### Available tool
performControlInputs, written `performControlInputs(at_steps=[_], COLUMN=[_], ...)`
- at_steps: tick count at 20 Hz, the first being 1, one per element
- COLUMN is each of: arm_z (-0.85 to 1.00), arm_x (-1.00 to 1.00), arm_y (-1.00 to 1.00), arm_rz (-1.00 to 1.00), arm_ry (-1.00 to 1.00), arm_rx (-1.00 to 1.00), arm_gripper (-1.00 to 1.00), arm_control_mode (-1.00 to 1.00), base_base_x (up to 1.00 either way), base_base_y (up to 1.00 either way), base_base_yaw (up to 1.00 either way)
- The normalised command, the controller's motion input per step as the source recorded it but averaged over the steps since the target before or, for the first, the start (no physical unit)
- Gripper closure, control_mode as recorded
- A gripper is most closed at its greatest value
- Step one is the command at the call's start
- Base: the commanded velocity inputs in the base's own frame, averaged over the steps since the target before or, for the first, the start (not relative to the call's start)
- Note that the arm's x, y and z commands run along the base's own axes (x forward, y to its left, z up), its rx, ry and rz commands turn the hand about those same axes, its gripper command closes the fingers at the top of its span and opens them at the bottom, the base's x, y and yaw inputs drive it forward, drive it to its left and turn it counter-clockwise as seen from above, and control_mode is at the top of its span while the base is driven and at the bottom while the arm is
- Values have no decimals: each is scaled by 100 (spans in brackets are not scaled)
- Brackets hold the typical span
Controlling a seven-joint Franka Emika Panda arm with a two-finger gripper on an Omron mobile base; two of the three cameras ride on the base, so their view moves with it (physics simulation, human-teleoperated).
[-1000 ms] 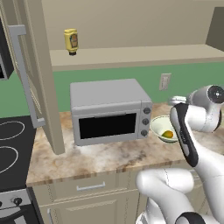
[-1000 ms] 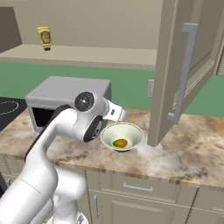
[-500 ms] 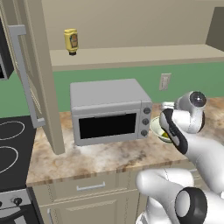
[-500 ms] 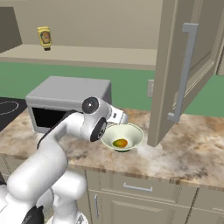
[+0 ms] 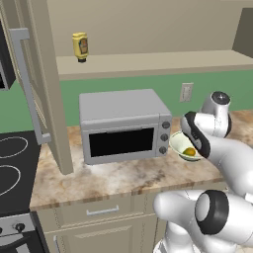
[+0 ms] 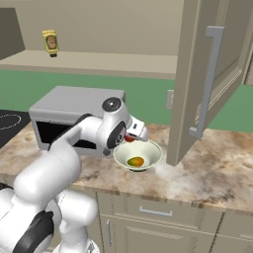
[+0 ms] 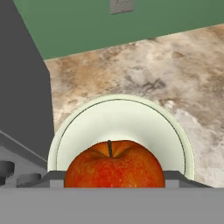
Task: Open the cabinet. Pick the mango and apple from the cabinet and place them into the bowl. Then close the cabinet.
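Observation:
My gripper (image 7: 114, 180) is shut on the red-orange apple (image 7: 114, 162), which shows between the two fingers in the hand view. It hangs just above the near rim of the pale cream bowl (image 7: 120, 99). In the right base view the gripper (image 6: 133, 136) holds the apple (image 6: 129, 140) over the bowl (image 6: 154, 149), and the mango (image 6: 135, 161) lies inside. The left base view has the bowl (image 5: 177, 142) with the mango (image 5: 189, 151) half behind my arm. The cabinet stands open, its doors (image 6: 197, 74) (image 5: 47, 84) swung out.
A grey microwave (image 5: 123, 123) sits just left of the bowl. A yellow squeeze bottle (image 5: 80, 46) stands on the cabinet shelf. The open right door's handle (image 6: 207, 79) hangs beside the bowl. A stove (image 5: 10, 168) lies at far left. An outlet (image 5: 186, 92) is on the wall.
The arm has swung down and in toward the bowl, carrying the apple with it. The jaws have held the same width. Mango, bowl and doors have stayed put.

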Motion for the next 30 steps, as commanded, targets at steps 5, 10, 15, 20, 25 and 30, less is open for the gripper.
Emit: performControlInputs(at_steps=[5,10,15,20,25,30], arm_z=[-18,-42,-27,-20,-18,-14], arm_x=[0,0,3,12,11,23], arm_y=[0,0,-3,-17,-28,-6], arm_rz=[0,0,0,0,0,0], arm_ry=[4,1,0,0,0,0], arm_rx=[0,-1,0,0,0,0], arm_gripper=[100,100,100,100,100,100], arm_control_mode=[-100,-100,-100,-100,-100,-100], base_base_x=[0,0,0,0,0,0], base_base_y=[0,0,0,0,0,0], base_base_yaw=[0,0,0,0,0,0])
